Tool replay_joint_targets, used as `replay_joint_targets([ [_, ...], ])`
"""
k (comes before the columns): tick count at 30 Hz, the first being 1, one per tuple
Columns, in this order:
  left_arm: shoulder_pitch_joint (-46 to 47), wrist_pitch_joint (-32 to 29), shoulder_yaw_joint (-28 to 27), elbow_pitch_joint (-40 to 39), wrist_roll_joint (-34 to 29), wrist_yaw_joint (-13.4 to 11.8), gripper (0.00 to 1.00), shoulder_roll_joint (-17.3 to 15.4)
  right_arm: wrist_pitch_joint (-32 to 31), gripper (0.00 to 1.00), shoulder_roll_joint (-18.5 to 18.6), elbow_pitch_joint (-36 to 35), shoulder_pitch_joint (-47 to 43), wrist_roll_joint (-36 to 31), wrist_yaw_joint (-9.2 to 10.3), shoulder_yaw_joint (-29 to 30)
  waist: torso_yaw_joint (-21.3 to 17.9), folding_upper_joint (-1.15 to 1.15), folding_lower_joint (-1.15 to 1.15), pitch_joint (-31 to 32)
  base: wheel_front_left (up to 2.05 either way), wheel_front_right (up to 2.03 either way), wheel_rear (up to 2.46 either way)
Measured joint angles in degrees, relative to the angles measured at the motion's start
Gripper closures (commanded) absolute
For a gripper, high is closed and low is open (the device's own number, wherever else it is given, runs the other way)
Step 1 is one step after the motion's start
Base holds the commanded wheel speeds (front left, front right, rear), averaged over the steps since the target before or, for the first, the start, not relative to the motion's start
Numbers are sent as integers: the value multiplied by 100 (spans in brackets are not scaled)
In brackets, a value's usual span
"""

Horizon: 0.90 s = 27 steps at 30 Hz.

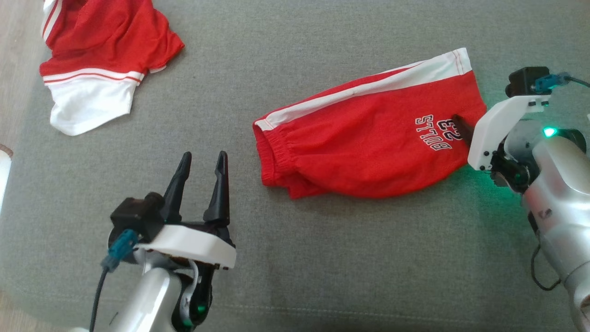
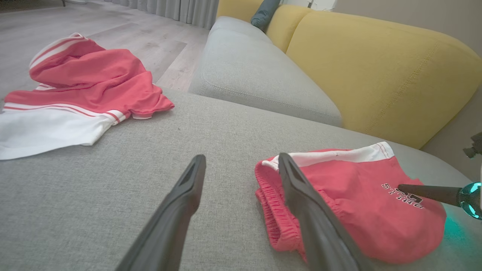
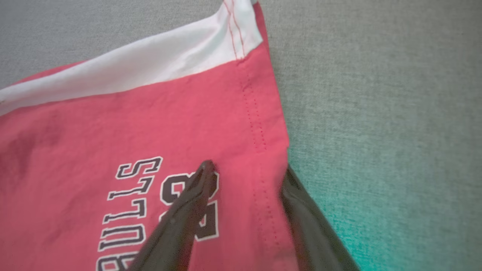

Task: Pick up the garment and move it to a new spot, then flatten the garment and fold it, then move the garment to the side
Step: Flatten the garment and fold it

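Shorts [image 1: 368, 138], red, lie flat on the grey sofa seat [image 1: 322, 258], right of middle. Right claw [image 3: 246, 171] straddles the leg hem [image 3: 263, 124], jaws part open, one finger beneath; it should bite deep past the stitching before lifting. Left claw [image 1: 201, 161] hovers wide near the waistband [image 1: 272, 157].

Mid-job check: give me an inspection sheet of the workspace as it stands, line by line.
Surface: grey sofa cushion, flat.
Job's things: red shorts lying fairly flat, white stripe, print facing up.
Clutter: red-and-white garment crumpled at the far left.
Grippers: left gripper open over bare cushion; right gripper straddles the shorts' hem, one finger on top, one under the edge; grip unclear.
Cables: left wrist cable and right wrist cable, blue plugs; black cable loops beside the right forearm.
Surroundings: yellow backrest, wooden floor, curtains.
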<state>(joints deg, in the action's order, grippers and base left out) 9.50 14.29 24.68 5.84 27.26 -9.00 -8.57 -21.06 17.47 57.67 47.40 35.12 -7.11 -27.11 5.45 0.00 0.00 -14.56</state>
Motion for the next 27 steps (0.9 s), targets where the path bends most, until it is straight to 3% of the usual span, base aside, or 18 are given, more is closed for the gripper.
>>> replay_joint_targets([
  [1,-1,0,-19,1,-4,1,0,9,-22,46,19,-29,-3,42,0,-30,0,0,0,-4,0,0,0],
  [6,-2,0,-138,7,-55,51,0,23,37,80,77,-146,-26,190,0,-130,-41,0,0,-26,0,0,0],
  [8,-3,0,-143,20,-80,55,0,42,160,100,78,-165,-62,220,0,-168,-78,0,0,-19,0,0,0],
  [19,-181,1,-294,88,-149,122,0,51,1128,100,142,-704,-645,523,0,-170,-507,0,0,176,0,0,0],
  [27,-229,0,-309,97,-199,145,0,31,1400,100,160,-1088,-1159,575,0,3,-961,0,0,226,0,0,0],
])
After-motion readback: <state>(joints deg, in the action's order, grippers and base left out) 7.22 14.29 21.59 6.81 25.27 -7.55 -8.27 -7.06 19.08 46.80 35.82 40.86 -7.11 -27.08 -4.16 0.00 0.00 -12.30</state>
